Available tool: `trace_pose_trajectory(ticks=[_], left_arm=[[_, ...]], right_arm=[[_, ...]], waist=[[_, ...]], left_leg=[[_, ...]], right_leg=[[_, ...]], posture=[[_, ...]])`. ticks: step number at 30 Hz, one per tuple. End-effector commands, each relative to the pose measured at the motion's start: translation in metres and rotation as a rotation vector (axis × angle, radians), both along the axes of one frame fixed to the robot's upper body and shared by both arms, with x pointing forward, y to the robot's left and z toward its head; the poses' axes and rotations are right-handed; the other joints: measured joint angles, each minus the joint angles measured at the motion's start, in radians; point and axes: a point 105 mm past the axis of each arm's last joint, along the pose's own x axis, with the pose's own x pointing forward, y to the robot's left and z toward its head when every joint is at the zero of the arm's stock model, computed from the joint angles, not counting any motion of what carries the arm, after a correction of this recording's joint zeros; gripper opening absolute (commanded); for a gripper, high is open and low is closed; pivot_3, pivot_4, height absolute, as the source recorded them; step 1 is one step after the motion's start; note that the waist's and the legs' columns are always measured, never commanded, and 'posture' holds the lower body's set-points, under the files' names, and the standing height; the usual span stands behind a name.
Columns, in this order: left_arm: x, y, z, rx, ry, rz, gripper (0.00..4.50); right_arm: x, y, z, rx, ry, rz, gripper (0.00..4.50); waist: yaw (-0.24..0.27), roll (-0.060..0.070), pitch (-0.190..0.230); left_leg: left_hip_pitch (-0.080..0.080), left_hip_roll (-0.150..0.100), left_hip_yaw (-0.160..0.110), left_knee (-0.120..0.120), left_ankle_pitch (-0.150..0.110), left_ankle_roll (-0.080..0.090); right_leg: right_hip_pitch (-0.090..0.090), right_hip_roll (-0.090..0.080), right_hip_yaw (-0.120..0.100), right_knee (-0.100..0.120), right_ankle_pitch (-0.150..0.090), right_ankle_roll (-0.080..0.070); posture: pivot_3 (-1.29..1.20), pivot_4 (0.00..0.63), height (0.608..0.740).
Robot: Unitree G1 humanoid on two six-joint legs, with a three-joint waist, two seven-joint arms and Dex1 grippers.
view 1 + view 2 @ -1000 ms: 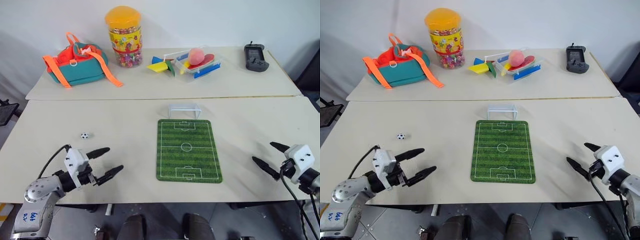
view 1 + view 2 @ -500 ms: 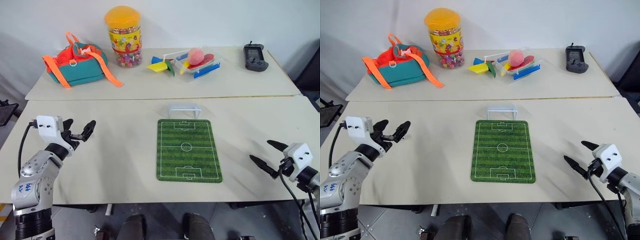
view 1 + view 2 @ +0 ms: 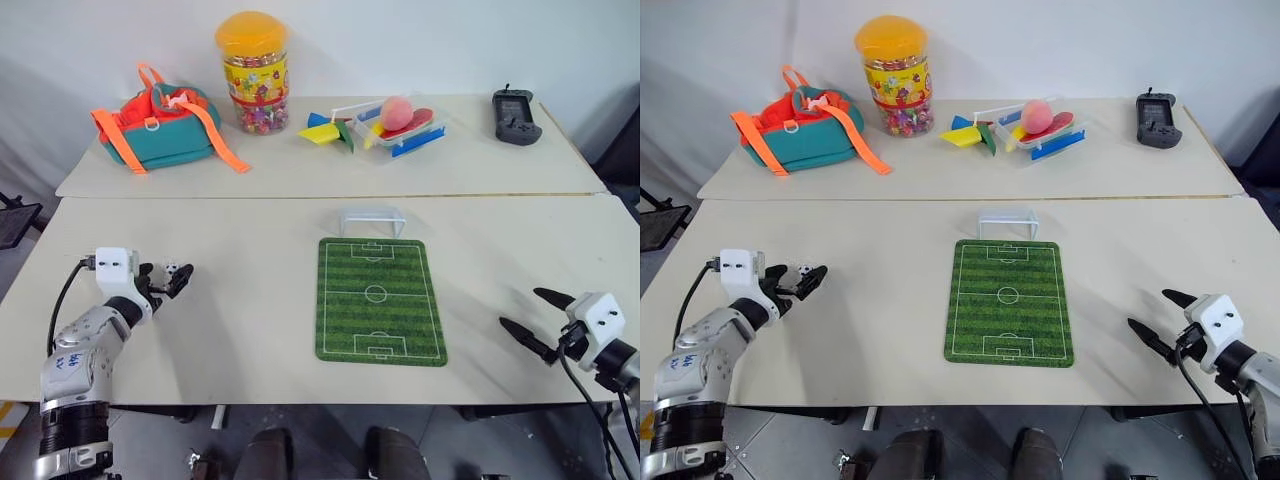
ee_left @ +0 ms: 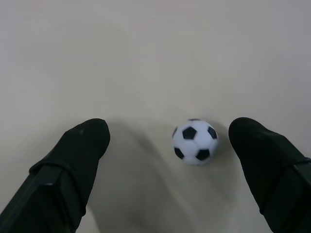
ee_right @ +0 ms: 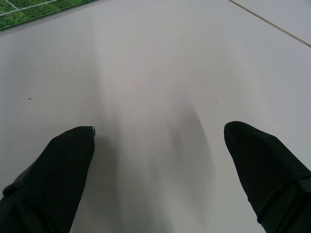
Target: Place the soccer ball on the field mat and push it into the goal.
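Ball pickup, approach stage. Left gripper (image 4: 167, 133) sits low over the table (image 3: 250, 330) with its fingers (image 4: 73, 160) spread wide; the soccer ball (image 4: 195, 141) rests on the bare table between them, nearer one finger than the other, and neither finger appears to touch it. In the head views the soccer ball lies just at the fingertips, well apart from the field mat (image 3: 380, 298) and from the goal (image 3: 371, 219) that stands at the mat's far end.

To do this step well, the wrist should probably shift sideways until the ball sits midway between the fingers, then ease forward so the pads, not the tips, meet its widest part. Closing should be slow and even: a ball this small and round is likely to roll or squirt out if one finger reaches it first. The fingers should stay low, close to the table, so that they close on the ball's middle and not its crown.

Right gripper (image 5: 160, 145) idles over bare table with fingers spread and nothing between them, the mat's edge well beyond its fingertips.
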Motion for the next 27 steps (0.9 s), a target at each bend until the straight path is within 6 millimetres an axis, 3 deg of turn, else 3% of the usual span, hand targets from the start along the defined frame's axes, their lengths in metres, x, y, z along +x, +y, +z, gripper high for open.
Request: trace_pose_trajectory(ticks=[1, 10, 16, 20, 27], left_arm=[[-0.001, -0.003, -0.003, 0.03, 0.014, -0.057, 3.58], [-0.01, -0.007, -0.007, 0.04, 0.036, -0.106, 0.86], [-0.014, -0.042, 0.005, -0.007, 0.002, -0.252, 0.86], [-0.03, -0.104, 0.022, -0.075, -0.046, -0.547, 0.86], [-0.052, -0.188, 0.042, -0.058, -0.122, -0.97, 0.86]], right_arm=[[0.001, -0.003, 0.012, -0.016, -0.036, -0.004, 4.5], [0.006, -0.007, 0.018, -0.025, -0.043, -0.015, 4.5], [0.011, -0.008, 0.024, -0.027, -0.059, -0.004, 4.5], [0.007, -0.002, 0.036, 0.008, -0.072, 0.062, 4.5], [-0.025, 0.019, 0.062, 0.074, -0.099, 0.288, 4.5]], waist=[[0.0, 0.0, 0.0], [0.004, 0.0, 0.0], [0.009, 0.0, 0.0], [0.016, 0.0, 0.0], [0.021, -0.001, 0.0]], left_leg=[[0.0, 0.0, 0.0, 0.0, 0.0, 0.0], [0.001, 0.0, 0.002, 0.0, 0.0, 0.0], [0.001, 0.0, 0.002, 0.0, 0.0, 0.001], [0.0, 0.0, 0.003, 0.0, -0.001, 0.001], [0.0, 0.0, 0.003, 0.001, -0.001, 0.001]], right_leg=[[0.0, 0.0, 0.0, 0.0, 0.0, 0.0], [0.0, 0.0, 0.002, 0.0, 0.0, 0.001], [0.0, 0.0, 0.003, 0.0, 0.001, 0.001], [0.0, 0.0, 0.003, 0.0, 0.001, 0.002], [0.0, 0.0, 0.004, -0.002, 0.001, 0.002]], posture=[[0.0, 0.15, 0.74], [0.0, 0.15, 0.74], [0.0, 0.15, 0.74], [0.0, 0.15, 0.74], [0.0, 0.15, 0.74]])
